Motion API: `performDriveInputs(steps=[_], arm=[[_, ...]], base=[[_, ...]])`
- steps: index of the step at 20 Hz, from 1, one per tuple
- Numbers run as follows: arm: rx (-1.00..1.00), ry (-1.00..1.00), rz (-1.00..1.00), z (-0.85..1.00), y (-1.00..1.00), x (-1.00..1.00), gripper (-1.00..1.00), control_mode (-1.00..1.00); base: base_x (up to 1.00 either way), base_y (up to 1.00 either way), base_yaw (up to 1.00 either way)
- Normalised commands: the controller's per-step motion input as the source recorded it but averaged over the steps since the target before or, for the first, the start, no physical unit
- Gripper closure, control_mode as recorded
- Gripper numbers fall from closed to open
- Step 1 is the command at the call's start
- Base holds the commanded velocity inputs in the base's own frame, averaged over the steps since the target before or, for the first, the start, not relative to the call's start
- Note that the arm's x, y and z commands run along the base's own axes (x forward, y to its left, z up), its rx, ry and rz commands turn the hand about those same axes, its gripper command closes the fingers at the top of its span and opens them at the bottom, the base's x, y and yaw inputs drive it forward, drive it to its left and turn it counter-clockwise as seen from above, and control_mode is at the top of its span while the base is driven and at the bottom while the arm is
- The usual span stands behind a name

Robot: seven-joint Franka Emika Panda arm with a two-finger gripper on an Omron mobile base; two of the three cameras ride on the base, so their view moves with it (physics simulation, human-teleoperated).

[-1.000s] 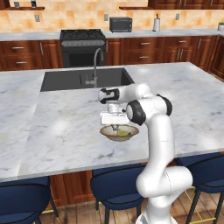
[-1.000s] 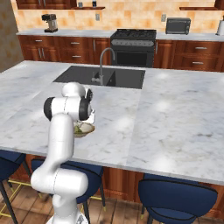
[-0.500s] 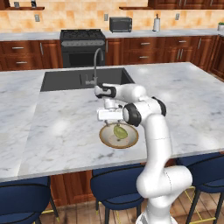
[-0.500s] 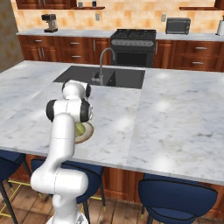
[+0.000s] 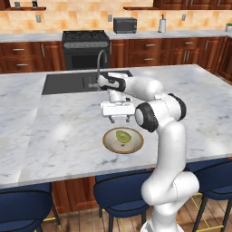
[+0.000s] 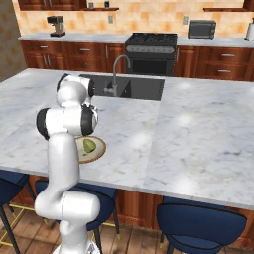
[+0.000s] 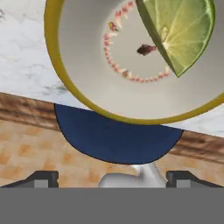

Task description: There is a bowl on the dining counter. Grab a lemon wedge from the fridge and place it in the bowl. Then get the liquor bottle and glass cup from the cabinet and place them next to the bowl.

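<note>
Rising from where it hung a second ago, the white arm's two-finger gripper (image 5: 118, 119) is now standing well above the shallow yellow-rimmed bowl (image 5: 108, 142), toward the sink side of it. Its dark finger tips (image 7: 43, 178) are sitting wide apart and gripping nothing. The green lemon wedge (image 5: 123, 136) is lying inside the bowl, resting on the pale inner surface with its cut face up in the hand view. The bowl is sitting on the grey-veined marble dining counter (image 5: 63, 131) near its front edge, above a round blue stool (image 7: 113, 142).
</note>
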Motion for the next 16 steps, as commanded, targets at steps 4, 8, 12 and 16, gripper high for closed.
performDriveInputs(steps=[4, 8, 12, 16], arm=[[0.0, -0.22, 0.0, 0.68, 0.0, -1.0, -1.0, -1.0], [0.0, -0.26, 0.0, 0.41, 0.0, -1.0, -1.0, -1.0], [0.0, -0.31, 0.0, 0.07, -0.01, -1.0, -1.0, -1.0], [0.01, -0.21, 0.07, -0.13, -0.02, -1.0, -1.0, -1.0]], base=[[0.0, 0.0, 0.0], [0.0, 0.0, 0.0], [0.0, 0.0, 0.0], [0.0, 0.0, 0.0]])
